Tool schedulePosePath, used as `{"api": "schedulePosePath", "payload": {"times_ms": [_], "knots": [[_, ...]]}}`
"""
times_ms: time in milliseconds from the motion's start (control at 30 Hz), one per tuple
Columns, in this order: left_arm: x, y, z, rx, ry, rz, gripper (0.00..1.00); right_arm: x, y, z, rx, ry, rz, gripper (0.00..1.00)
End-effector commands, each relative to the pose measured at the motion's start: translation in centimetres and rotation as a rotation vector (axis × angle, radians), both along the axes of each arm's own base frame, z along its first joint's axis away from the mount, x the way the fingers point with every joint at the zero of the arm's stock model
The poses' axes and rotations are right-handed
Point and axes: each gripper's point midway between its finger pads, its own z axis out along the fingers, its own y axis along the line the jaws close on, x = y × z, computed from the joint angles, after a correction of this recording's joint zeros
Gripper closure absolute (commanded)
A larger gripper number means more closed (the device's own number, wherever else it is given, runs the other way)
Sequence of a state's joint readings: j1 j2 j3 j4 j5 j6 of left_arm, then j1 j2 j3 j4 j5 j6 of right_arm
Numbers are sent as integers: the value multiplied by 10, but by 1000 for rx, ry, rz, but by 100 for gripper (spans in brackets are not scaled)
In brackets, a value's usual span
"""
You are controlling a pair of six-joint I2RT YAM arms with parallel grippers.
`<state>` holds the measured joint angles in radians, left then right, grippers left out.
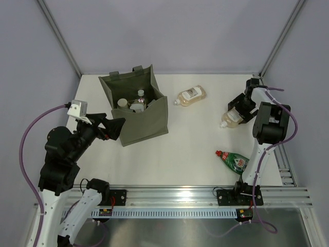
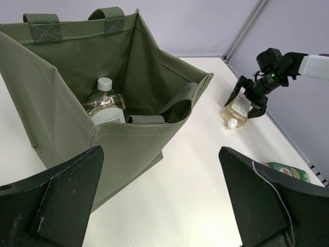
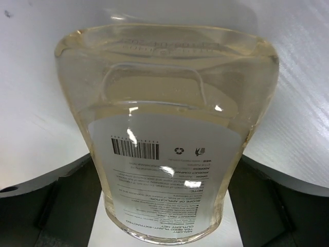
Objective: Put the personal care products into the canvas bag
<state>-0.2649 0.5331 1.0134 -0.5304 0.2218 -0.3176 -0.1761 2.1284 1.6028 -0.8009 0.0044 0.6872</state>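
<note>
The olive canvas bag (image 1: 144,121) stands open at the back left, and a white-capped clear bottle (image 2: 105,105) and other containers (image 1: 123,103) show inside it. My left gripper (image 1: 115,127) is open beside the bag's near corner with nothing between its fingers (image 2: 67,195). An amber bottle (image 1: 191,95) lies on the table right of the bag. A second amber bottle (image 3: 164,128) lies at the far right. My right gripper (image 3: 167,170) is open and straddles it, one finger on each side. The green red-capped bottle (image 1: 234,161) lies near the right arm's base.
The bag's two loop handles (image 2: 108,13) stand up at its far rim, and a strap (image 2: 175,105) droops into its mouth. Grey walls and a metal corner post (image 1: 275,46) close in the table. The aluminium rail (image 1: 205,195) runs along the near edge.
</note>
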Motion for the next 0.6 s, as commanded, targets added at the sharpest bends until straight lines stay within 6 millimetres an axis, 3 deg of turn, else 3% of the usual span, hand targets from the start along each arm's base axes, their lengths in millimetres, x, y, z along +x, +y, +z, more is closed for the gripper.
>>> {"api": "schedulePosePath", "payload": {"times_ms": [0, 100, 133, 233, 267, 367, 400, 567], "knots": [[-4, -4, 28, -30, -65, -27, 1, -7, -9, -17, 30, 57, -38, 3], [-5, -6, 35, -29, -72, -41, 1, -3, -4, -25, 100, 53, -11, 23], [-3, -7, 36, -28, -69, -41, 1, -2, -1, -23, 125, 34, 9, 34], [-5, -7, 45, -41, -87, -44, 1, -2, 3, -18, 158, 4, 30, 53], [-5, -7, 48, -44, -94, -43, 1, 0, 1, -15, 164, -18, 33, 68], [-7, -7, 51, -57, -104, -43, 1, 4, 2, -2, 214, -74, 53, 95], [-8, -6, 52, -61, -107, -43, 1, 5, 4, 1, 239, -92, 57, 100], [-13, -5, 55, -67, -117, -42, 1, 15, 19, 32, 387, -257, 103, 100]]}}
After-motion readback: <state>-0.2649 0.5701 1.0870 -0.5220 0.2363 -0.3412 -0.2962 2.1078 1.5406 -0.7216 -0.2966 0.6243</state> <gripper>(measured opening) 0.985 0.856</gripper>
